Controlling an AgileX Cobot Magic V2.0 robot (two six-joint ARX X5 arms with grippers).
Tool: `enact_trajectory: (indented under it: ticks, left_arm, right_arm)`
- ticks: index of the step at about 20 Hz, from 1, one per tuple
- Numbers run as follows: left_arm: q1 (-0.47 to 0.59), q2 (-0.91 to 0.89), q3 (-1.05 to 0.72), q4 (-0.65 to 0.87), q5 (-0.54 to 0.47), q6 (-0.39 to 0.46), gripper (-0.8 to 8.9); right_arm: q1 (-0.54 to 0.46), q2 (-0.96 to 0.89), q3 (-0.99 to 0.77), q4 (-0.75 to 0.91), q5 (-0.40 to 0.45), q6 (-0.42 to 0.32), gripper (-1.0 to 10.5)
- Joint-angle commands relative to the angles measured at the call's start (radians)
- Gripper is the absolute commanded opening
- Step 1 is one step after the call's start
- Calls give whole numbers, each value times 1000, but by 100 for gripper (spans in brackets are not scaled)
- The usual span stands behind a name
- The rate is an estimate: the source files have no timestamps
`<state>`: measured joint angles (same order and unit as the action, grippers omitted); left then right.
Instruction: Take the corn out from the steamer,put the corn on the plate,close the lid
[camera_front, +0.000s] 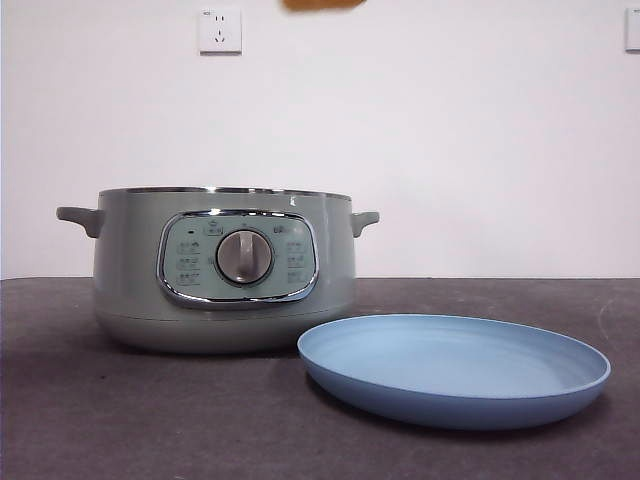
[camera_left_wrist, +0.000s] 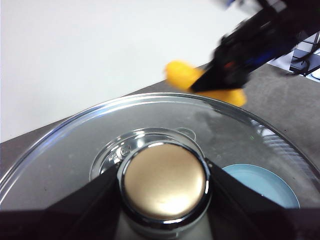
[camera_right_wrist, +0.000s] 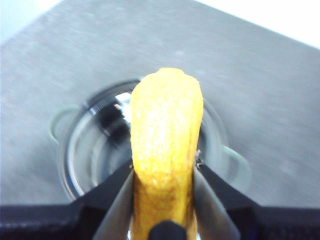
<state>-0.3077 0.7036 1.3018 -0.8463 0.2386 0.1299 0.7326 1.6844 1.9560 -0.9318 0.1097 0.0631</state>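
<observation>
The steamer (camera_front: 130, 270) stands open on the left of the table with no lid on it. The light blue plate (camera_front: 455, 365) lies empty in front of it to the right. My right gripper (camera_right_wrist: 165, 167) is shut on the corn (camera_right_wrist: 166, 145) and holds it high above the steamer (camera_right_wrist: 85, 150). Only the corn's underside (camera_front: 323, 4) shows at the top edge of the front view. My left gripper (camera_left_wrist: 164, 178) is shut on the knob (camera_left_wrist: 165, 190) of the glass lid (camera_left_wrist: 65, 155) and holds it up. Beyond the lid are the corn (camera_left_wrist: 180, 75) and the right gripper (camera_left_wrist: 220, 75).
The dark grey table (camera_front: 150, 420) runs back to a white wall. A wall socket (camera_front: 220, 30) sits above the steamer and another (camera_front: 632, 28) at the right edge. The plate (camera_left_wrist: 260, 185) shows through the lid's glass.
</observation>
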Motion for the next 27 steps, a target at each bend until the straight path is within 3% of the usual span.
enact_trajectory:
  ticks: [1, 5, 9, 14, 17, 20, 27]
  left_arm:
    - [2, -13, 17, 39, 6, -2, -8]
    - [2, -13, 17, 30, 7, -2, -8]
    - [2, -13, 17, 22, 7, -2, -8]
    - [2, -13, 17, 19, 7, -2, -8]
    - [2, -13, 17, 14, 7, -2, -8]
    - [2, -13, 17, 14, 7, -2, -8]
    - [2, -13, 17, 14, 6, -2, -8]
  right_arm:
    - [0, -72, -31, -52, 32, -12, -13]
    - [-1, -227, -270, -21, 108, 33, -13]
    - [-36, -407, -696, 238, 98, 140, -13]
    - [-129, -415, -1018, 499, -59, 240, -13]
    - [-150, -359, -1101, 582, -61, 262, -12]
    - [-154, -282, -1142, 673, -128, 284, -13]
    - [-153, -83, -1146, 729, -137, 307, -12]
